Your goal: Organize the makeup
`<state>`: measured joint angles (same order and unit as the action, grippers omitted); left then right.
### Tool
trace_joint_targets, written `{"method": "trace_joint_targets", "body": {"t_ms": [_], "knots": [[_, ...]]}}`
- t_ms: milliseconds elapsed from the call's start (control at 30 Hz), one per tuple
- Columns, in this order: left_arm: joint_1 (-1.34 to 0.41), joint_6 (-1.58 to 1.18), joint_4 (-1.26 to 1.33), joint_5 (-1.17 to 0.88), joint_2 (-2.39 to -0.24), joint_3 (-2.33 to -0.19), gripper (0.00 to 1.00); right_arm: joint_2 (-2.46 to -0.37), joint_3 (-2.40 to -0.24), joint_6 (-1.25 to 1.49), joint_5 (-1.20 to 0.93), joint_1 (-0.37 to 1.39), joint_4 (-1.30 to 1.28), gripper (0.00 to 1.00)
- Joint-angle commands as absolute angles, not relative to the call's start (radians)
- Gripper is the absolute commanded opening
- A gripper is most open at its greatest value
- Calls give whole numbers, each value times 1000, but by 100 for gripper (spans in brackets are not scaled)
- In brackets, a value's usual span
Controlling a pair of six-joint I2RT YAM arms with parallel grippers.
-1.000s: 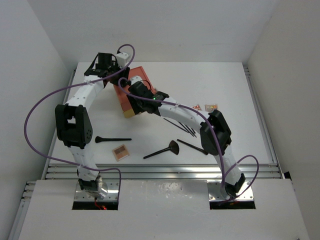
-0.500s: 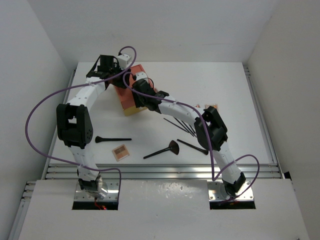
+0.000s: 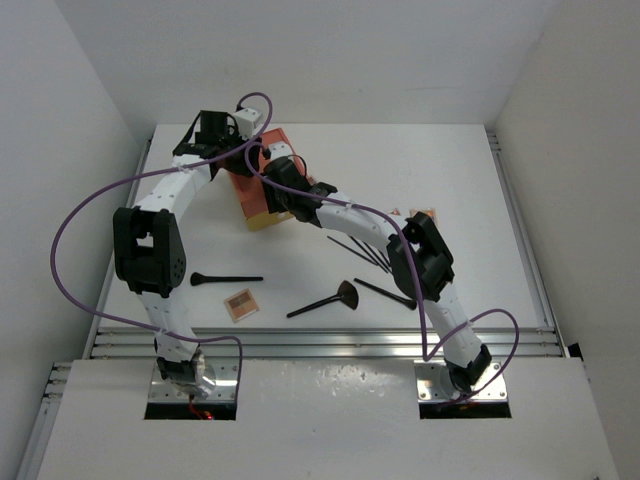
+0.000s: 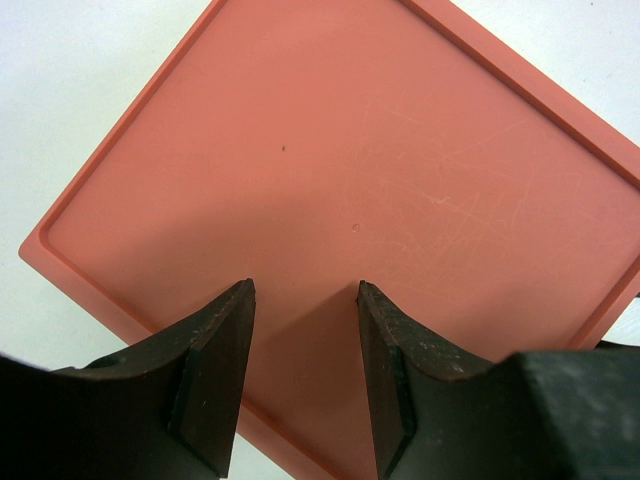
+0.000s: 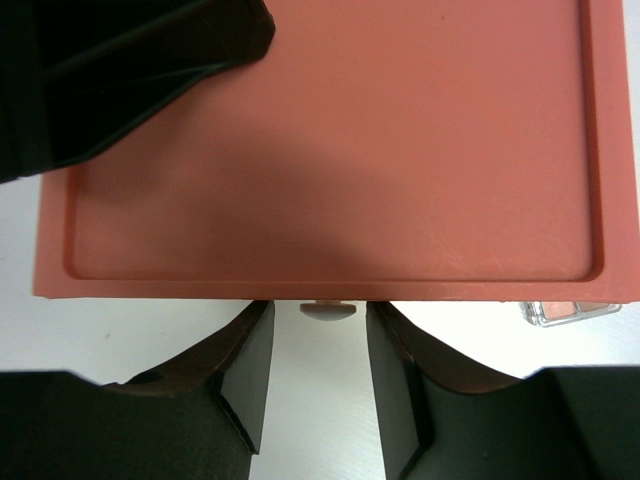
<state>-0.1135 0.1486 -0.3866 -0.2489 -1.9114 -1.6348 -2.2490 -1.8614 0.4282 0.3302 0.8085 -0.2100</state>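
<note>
Makeup [image 3: 325,300] lies loose across the near half of the counter [image 3: 480,170], with brushes [image 3: 225,279] and sticks [image 3: 362,250] stretched mostly left to right. Farther back, toward the far-left corner, our right hand [image 5: 318,335] faces the front of the drawer box [image 5: 330,150]. Its fingers are spread either side of the knob [image 5: 327,310], which sits straight ahead, not gripped. Beyond, our left hand [image 4: 305,295] hovers spread over the box's top, holding nothing. We judge the right hand should do the pulling.

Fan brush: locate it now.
Top view: the fan brush lies near the front, between the square palette on its left and a black stick on its right.
</note>
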Motion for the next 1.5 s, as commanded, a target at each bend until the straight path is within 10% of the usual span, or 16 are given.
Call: {"method": "trace_joint_targets", "body": {"t_ms": [0, 367, 1033, 1267, 1467], "knots": [[-123, 135, -374, -249, -1902, -1624, 51, -2278, -1905, 440, 353, 801, -153, 41], [-123, 135, -365, -249, -1911, -1624, 51, -2250, -1858, 382, 385, 799, -95, 0], [-104, 95, -365, -239, -1939, -1654, 51, -1852, -1298, 321, 371, 913, -49, 0], [-94, 158, -489, -277, -1948, -1782, 62, -1819, -1341, 259, 304, 913, -156, 74], [-83, 365, -590, -411, -1803, -1850, 85, -1639, -1209, 177, 178, 911, -196, 95]]}}
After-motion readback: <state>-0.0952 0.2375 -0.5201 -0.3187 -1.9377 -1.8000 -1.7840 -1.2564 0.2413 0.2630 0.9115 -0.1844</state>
